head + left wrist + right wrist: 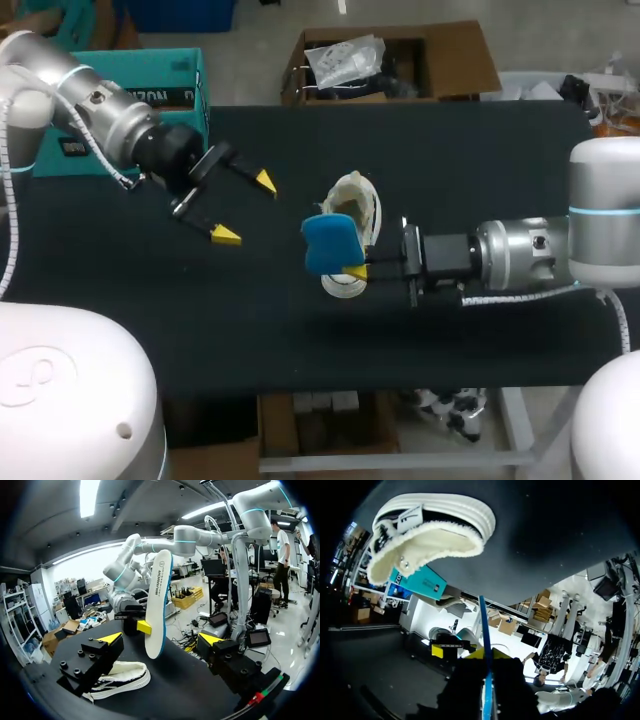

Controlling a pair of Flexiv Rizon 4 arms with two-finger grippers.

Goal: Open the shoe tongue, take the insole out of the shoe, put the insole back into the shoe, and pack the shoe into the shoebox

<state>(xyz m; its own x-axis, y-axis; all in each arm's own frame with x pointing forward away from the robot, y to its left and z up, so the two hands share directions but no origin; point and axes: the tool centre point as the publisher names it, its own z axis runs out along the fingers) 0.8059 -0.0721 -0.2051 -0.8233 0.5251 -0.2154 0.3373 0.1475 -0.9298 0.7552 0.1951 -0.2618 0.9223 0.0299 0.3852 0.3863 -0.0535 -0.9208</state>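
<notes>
A white shoe (357, 208) with a fleecy lining lies on the black table (450, 150), its opening upward. Just in front of it my right gripper (356, 271) is shut on the blue insole (331, 243), holding it on edge above the table. In the left wrist view the insole (158, 605) stands upright with its white top face showing, ahead of my open left gripper (160, 640); the shoe (120, 679) lies under the left finger. My left gripper (245, 208) hovers empty, left of the shoe. In the right wrist view the insole (484, 625) is edge-on between the fingers, the shoe (430, 535) ahead.
The teal shoebox (150, 85) sits at the table's back left corner, behind my left arm; it also shows beyond the shoe as a teal shoebox (417, 582) in the right wrist view. Bare black table stretches along the front edge and to the far right.
</notes>
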